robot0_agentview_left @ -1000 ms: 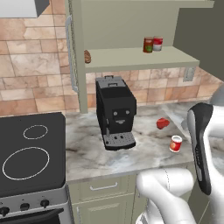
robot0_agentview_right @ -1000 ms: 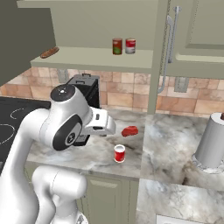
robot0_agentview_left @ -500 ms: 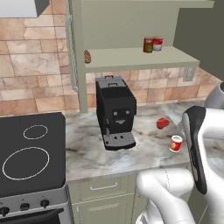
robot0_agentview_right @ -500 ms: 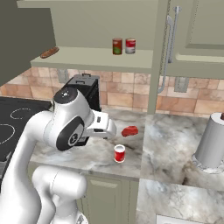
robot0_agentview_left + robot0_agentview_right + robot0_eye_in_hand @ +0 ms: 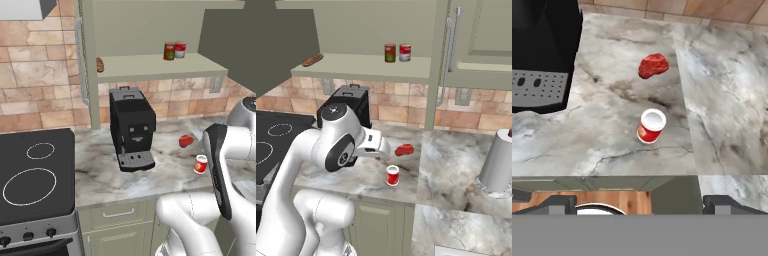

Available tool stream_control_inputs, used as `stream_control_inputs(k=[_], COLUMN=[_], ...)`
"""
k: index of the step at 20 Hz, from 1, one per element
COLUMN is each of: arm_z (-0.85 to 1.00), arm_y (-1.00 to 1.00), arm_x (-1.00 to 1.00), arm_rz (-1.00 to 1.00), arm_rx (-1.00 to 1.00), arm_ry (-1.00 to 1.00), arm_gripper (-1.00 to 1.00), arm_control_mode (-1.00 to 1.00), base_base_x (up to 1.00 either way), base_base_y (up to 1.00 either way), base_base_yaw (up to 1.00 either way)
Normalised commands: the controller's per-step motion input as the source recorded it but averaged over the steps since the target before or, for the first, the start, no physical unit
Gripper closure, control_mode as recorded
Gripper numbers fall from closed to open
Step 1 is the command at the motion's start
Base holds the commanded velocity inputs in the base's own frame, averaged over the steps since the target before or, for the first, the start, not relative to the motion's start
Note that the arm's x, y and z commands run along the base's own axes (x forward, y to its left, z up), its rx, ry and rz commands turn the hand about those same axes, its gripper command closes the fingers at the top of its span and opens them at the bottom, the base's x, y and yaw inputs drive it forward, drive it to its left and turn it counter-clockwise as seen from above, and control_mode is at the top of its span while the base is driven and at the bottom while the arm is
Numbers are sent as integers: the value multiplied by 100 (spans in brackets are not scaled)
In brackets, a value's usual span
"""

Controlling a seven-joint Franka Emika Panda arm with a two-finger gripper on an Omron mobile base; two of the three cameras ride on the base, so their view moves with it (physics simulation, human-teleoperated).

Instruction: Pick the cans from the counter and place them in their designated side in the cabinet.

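Observation:
A red can [image 5: 651, 125] with a white band and pale top stands upright on the marbled counter [image 5: 607, 140] near its front edge, also seen as the can [image 5: 201, 164] and the can [image 5: 392, 175]. My gripper [image 5: 643, 205] hovers above and in front of it, open, with nothing between its fingertips [image 5: 559, 202]. In the cabinet [image 5: 366, 67], a dark can [image 5: 390, 52] and a red can [image 5: 405, 52] stand side by side on the shelf board [image 5: 150, 67], shown from the left as the dark can [image 5: 169, 51] and the red can [image 5: 180, 49].
A red lumpy object [image 5: 653, 65] lies just behind the counter can. A black coffee machine [image 5: 131, 127] stands to its left, next to the stovetop [image 5: 30, 175]. A paper towel roll [image 5: 497, 162] stands at the right. A brown item [image 5: 312, 60] lies on the shelf's left end.
My arm has swung a little, its forearm shifting left in the left base view and the elbow rising into view at the right. The cans have not moved.

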Motion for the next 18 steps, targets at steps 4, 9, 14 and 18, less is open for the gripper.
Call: stream_control_inputs(k=[4, 9, 14, 18], arm_z=[-13, -14, -14, -14], arm_y=[-8, -9, -5, -4], arm_x=[15, 14, 14, 16], arm_rz=[-2, -1, 0, 0], arm_rx=[0, 1, 4, 4], arm_ry=[1, 1, 1, 2], arm_gripper=[-100, -100, -100, -100], arm_control_mode=[-100, -100, -100, -100], base_base_x=[0, 0, 0, 0], base_base_y=[0, 0, 0, 0], base_base_yaw=[0, 0, 0, 0])
